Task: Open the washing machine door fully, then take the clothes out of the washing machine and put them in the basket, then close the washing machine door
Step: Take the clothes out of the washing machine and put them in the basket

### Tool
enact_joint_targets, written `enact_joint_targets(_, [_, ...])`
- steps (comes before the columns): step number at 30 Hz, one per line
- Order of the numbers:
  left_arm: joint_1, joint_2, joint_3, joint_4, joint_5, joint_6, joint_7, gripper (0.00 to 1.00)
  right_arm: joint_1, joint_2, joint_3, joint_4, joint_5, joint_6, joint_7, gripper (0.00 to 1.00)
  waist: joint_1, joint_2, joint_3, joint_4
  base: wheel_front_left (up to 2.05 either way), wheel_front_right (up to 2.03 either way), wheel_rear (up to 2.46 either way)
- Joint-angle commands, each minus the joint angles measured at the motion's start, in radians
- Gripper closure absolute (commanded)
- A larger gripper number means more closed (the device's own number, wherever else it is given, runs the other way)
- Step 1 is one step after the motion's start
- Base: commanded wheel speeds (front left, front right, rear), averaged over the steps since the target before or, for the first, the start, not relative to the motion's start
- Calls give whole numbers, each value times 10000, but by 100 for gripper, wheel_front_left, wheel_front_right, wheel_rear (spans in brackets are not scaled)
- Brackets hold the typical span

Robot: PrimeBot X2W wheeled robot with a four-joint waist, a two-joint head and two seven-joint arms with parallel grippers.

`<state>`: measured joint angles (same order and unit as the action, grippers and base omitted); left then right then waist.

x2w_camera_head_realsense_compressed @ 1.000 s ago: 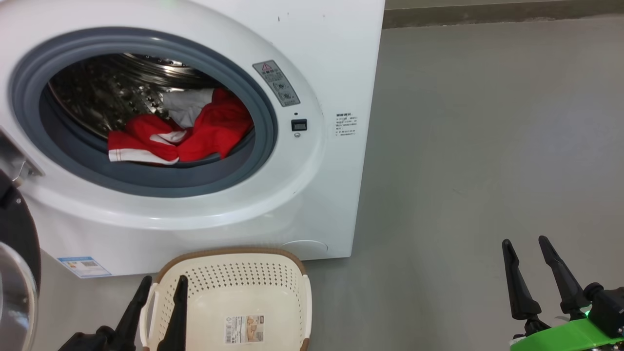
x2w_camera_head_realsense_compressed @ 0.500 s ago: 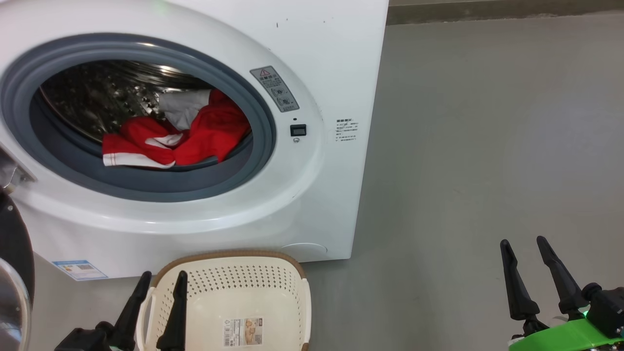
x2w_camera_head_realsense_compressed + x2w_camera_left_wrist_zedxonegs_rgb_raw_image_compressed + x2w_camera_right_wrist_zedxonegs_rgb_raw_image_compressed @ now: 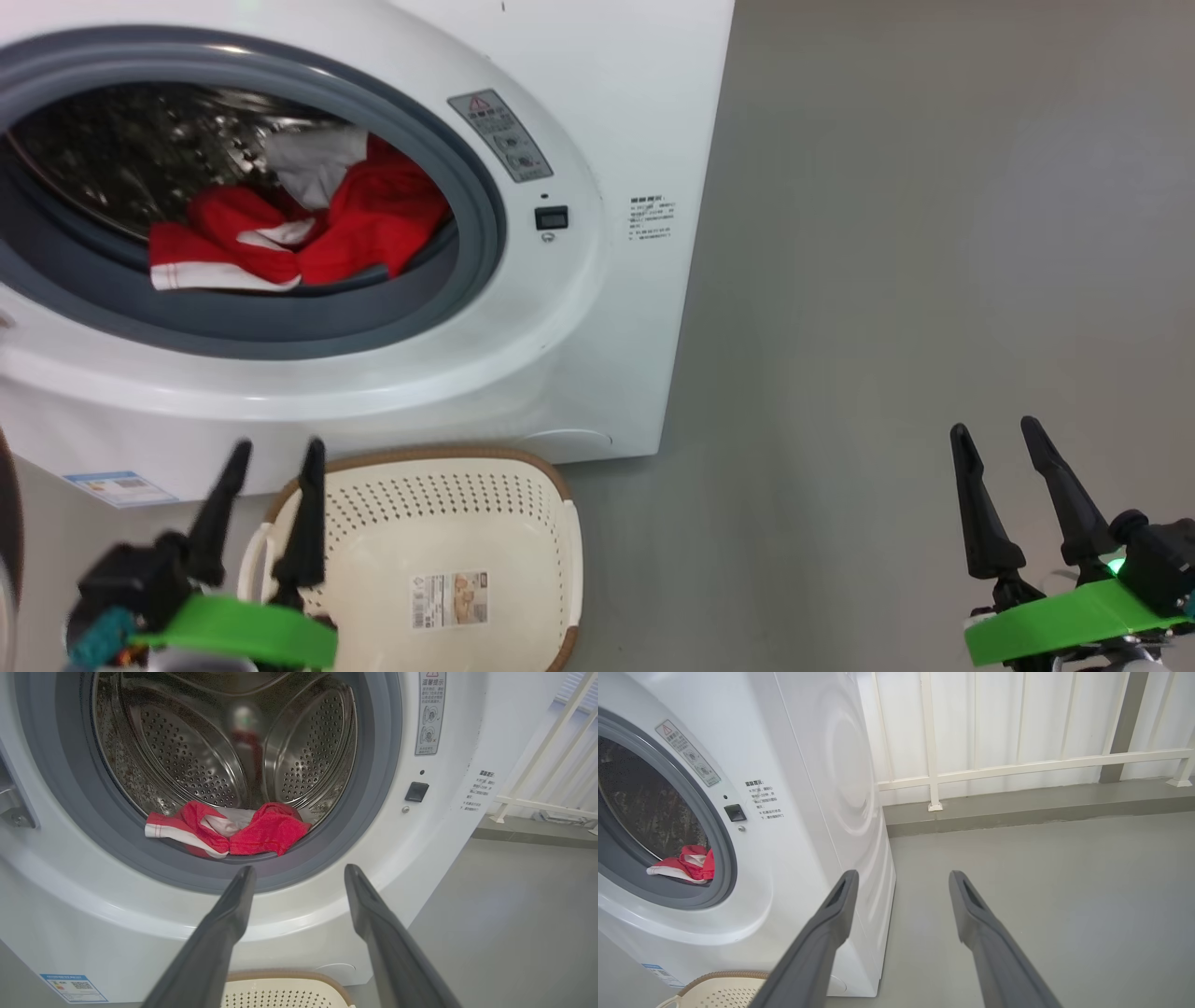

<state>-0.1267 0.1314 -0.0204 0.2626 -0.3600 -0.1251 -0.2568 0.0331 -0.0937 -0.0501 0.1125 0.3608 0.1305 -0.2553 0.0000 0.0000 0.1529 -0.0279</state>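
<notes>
- Change, camera: against the two preceding head views the whole scene has slid left and upward, so the head has turned. The washing machine (image 3: 597, 112) and the basket (image 3: 420, 457) have not themselves been displaced.
- Change, arm: the left gripper (image 3: 278, 448) has moved forward farther than the scene shift explains. Its fingertips now reach the basket's far rim, its green wrist band has come into view, and it is slightly blurred.
- No change: the right gripper (image 3: 993, 427) holds its place over bare floor (image 3: 934, 233), well right of the machine.
- Gripper state: both pairs of fingers are spread wide, with nothing between them.
- The washing machine door (image 3: 6, 523) is reduced to a dark sliver at the left edge. The opening stands uncovered, so the opening step appears done.
- The clothes (image 3: 308, 233) lie untouched on the near lip of the drum, red with a pale piece on top. The basket stands empty on the floor just in front of the machine.
- Meaning: the left arm appears to be starting its reach for the first garment.
- Left wrist view: the left gripper (image 3: 300, 870) points straight at the clothes (image 3: 229, 833). This view shows the perforated drum (image 3: 210, 742) in depth, as the head view does not.
- Right wrist view: the right gripper (image 3: 903, 875) faces the machine's right flank and a white railing (image 3: 1017, 765) beyond.
</notes>
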Motion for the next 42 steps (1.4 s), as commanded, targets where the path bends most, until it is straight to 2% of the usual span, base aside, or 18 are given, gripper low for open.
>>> enact_joint_targets(1, [-783, 150, 541, 11, 179, -56, -49, 0, -390, -97, 257, -285, 40, 2, -65, 0, 0, 0, 463, -204, 0, 0, 0])
enact_joint_targets(12, [-3638, 616, 583, 1952, 817, -56, -49, 0, -1040, 86, 471, -294, 58, 2, -65, 0, 0, 0, 1651, -933, 0, 0, 0])
enact_joint_targets(23, [-6388, 1895, 317, 4565, 962, -56, -49, 0, -1678, 264, 586, -346, 111, 2, -65, 0, 0, 0, 2716, -1767, 0, 0, 0])
enact_joint_targets(32, [-7973, 2570, 70, 6316, 1080, -56, -49, 0, -1856, 379, 906, -378, 180, 2, -65, 0, 0, 0, 3228, -2223, 0, 0, 0])
enact_joint_targets(42, [-8930, 3270, -377, 7419, 1112, -56, -49, 0, -1980, 418, 1111, -484, 234, 2, -65, 0, 0, 0, 3693, -2692, 0, 0, 0])
